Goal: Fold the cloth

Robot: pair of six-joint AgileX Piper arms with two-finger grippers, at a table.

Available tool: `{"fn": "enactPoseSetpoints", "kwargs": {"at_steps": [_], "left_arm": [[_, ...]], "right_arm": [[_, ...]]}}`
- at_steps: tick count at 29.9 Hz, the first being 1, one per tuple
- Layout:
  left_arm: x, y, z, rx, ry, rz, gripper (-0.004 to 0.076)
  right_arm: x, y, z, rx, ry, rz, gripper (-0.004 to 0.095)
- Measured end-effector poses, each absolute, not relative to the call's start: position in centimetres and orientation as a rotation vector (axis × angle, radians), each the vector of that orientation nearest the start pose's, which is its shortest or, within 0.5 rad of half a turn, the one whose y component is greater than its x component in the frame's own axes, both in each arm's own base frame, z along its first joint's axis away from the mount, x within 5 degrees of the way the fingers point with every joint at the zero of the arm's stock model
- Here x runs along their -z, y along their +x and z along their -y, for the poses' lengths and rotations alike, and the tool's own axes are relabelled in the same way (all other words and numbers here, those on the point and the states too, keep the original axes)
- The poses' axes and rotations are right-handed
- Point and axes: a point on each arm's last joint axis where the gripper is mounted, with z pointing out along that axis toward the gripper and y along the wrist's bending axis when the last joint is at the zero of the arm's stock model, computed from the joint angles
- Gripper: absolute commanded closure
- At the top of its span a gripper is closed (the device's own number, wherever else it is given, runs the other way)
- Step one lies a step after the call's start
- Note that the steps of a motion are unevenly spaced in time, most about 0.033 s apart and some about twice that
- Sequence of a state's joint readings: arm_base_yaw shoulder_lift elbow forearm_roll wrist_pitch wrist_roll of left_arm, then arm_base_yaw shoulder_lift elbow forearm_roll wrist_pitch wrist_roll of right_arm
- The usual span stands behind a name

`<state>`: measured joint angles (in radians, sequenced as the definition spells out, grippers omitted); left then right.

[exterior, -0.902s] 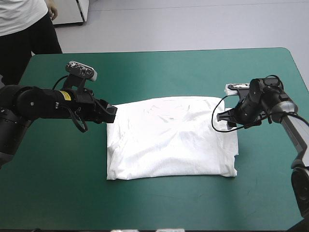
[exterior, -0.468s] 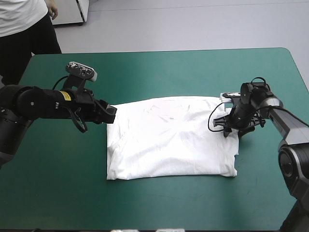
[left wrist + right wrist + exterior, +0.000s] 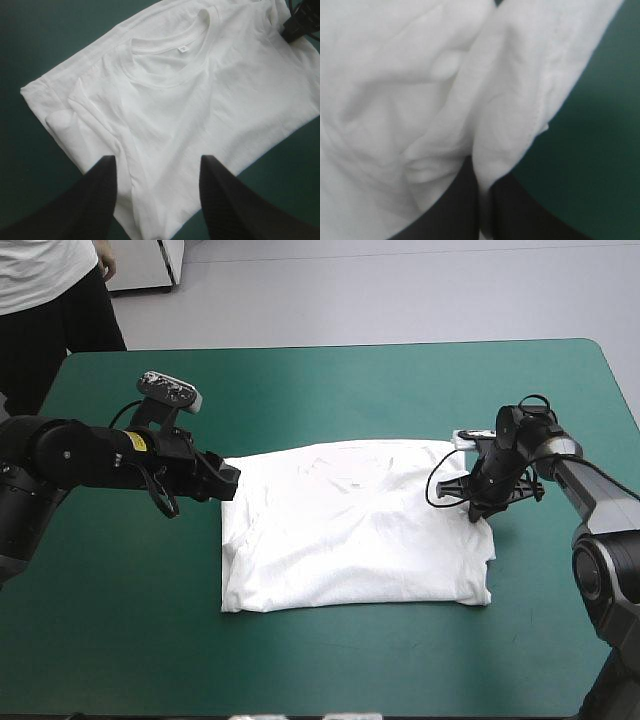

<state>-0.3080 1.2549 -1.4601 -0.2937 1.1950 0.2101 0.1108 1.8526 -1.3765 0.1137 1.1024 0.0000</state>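
Down comes the right end effector (image 3: 480,508) at 2 o'clock on the T-shirt (image 3: 350,530), pinching its edge; left end effector (image 3: 225,480) gapes wide at 10 o'clock; one corner secured.

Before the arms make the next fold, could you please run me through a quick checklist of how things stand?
1. Right gripper shut on the T-shirt: ok, cloth pinched between its fingers.
2. Left gripper holding the shirt: not ok, it is open, with no cloth between its fingers.
3. T-shirt flat, wholly on the table: ok.
4. Collar facing up: ok.
5. How many layers the right gripper holds: cannot tell.
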Motion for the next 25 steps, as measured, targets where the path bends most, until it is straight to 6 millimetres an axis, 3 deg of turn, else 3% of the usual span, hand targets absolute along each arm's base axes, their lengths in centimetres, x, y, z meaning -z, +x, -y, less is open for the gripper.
{"fn": "enactPoseSetpoints", "kwargs": {"at_steps": [8, 11, 18, 25], "left_arm": [[-42.9, 21.6, 9.5, 0.425, 0.622, -2.389, 0.0346], [-42.9, 21.6, 9.4, 0.425, 0.624, -2.393, 0.0346], [-42.9, 21.5, 9.4, 0.425, 0.626, -2.397, 0.0346], [-42.9, 21.5, 9.4, 0.425, 0.629, -2.401, 0.0346]], "right_arm": [[-25.6, 36.9, -5.8, -0.294, -0.097, -2.996, 0.0921], [-26.1, 37.0, -6.7, -0.324, -0.137, -2.981, 0.0921], [-25.4, 36.6, -9.5, -0.344, -0.257, -2.998, 0.0921], [-23.1, 37.1, -11.1, -0.334, -0.327, -3.033, 0.0915]]}}
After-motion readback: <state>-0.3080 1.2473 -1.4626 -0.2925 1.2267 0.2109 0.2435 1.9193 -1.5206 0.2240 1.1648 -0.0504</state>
